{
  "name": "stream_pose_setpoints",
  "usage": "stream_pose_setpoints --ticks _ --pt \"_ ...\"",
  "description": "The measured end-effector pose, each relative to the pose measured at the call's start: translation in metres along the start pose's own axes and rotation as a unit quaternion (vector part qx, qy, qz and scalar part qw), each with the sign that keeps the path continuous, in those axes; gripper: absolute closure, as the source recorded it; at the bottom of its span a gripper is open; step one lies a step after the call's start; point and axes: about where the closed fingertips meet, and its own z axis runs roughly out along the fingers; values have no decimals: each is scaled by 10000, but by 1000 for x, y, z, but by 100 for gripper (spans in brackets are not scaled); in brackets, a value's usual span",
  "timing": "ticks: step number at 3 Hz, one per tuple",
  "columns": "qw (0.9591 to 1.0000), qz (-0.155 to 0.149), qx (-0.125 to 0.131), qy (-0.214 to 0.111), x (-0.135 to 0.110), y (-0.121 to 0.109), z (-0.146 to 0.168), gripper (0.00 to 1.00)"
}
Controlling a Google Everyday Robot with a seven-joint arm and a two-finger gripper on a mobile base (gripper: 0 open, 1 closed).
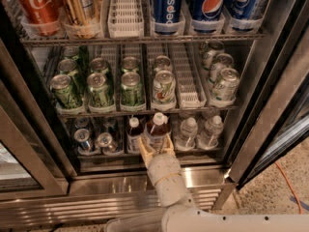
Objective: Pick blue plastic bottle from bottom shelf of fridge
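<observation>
Blue plastic bottle (157,128) in tool (157,147), bottom shelf (118,154)

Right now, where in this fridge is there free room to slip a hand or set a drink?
Two lanes stand empty: the white tray between the gold can and the Pepsi cans, and the middle-shelf lane right of the green cans. The bottom shelf is crowded, the gripper there, jaws clasping the blue plastic bottle.
</observation>
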Motion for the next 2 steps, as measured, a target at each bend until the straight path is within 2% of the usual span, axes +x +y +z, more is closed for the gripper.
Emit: stream_pose_setpoints --ticks 2 --pt "9998 51 -78 -147 -11 -1 -4 100"
